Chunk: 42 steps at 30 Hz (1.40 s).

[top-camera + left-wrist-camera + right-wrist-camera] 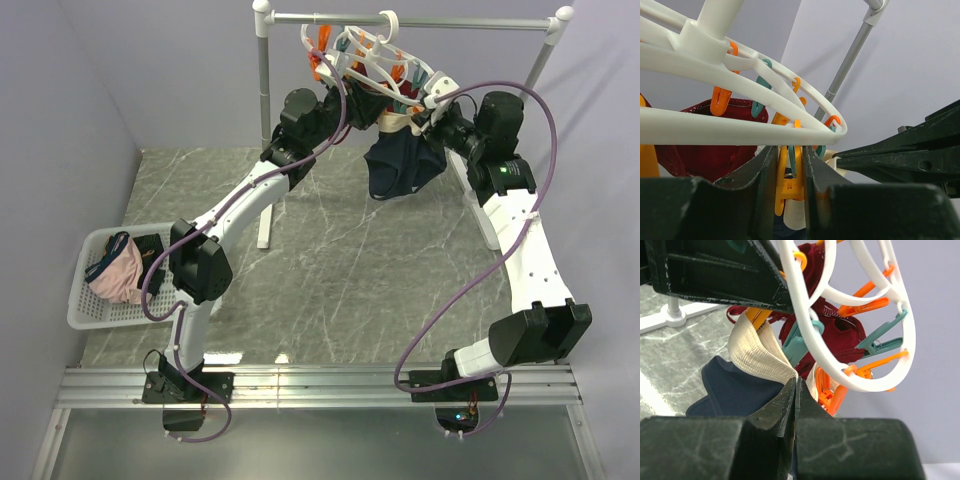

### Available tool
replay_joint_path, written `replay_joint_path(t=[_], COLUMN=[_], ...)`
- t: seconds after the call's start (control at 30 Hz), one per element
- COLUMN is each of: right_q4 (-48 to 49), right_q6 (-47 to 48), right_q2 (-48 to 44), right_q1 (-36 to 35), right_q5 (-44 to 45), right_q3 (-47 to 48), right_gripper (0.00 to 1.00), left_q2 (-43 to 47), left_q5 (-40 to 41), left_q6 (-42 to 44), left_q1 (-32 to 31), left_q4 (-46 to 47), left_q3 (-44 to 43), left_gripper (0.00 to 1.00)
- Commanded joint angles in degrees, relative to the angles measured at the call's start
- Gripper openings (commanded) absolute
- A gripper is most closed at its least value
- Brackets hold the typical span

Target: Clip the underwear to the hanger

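The white oval hanger (375, 55) hangs by its hook from the rail, with orange and teal clips dangling. The navy underwear (400, 165) hangs below it with its beige waistband up at the clips. My left gripper (790, 150) is closed around an orange clip (782, 185) under the hanger ring (740, 132), squeezing it. My right gripper (795, 382) is shut on the beige waistband edge of the underwear (735, 387), right beside the ring (840, 375). The two grippers sit close together under the hanger in the top view, left gripper (355, 100) and right gripper (425, 115).
A maroon garment (700, 155) is clipped on the hanger behind the clips. The grey metal rail stand (263, 120) holds the hanger. A white basket (85, 315) at the left holds a pink garment (118, 275) and a dark one.
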<state>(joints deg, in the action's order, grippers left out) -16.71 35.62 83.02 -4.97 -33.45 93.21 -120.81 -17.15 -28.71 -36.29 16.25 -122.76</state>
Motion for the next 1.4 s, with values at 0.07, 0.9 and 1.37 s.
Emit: replay_joint_path(t=[0.07,0.9,1.37], right_q4=[5.4,6.6,7.0], right_q6=[-2.6,-2.7,-2.8], right_q2=[-2.5,-2.7,-2.8], right_q1=[0.6,0.8,0.8], right_q5=[0.2,-0.7,-1.2], right_q3=[0.7,0.2,0.2], right_gripper=[0.00,0.00,0.00], left_q2=[-0.3,0.5,1.1], left_q5=[-0.9,-1.2,-2.7], left_q6=[0.2,-0.3,-1.5], left_q1=[0.1,0.7,1.2], left_q4=[-0.1,2.9,6.5], left_q3=[-0.1,-0.4,0.1], left_gripper=[0.14,0.40,0.61])
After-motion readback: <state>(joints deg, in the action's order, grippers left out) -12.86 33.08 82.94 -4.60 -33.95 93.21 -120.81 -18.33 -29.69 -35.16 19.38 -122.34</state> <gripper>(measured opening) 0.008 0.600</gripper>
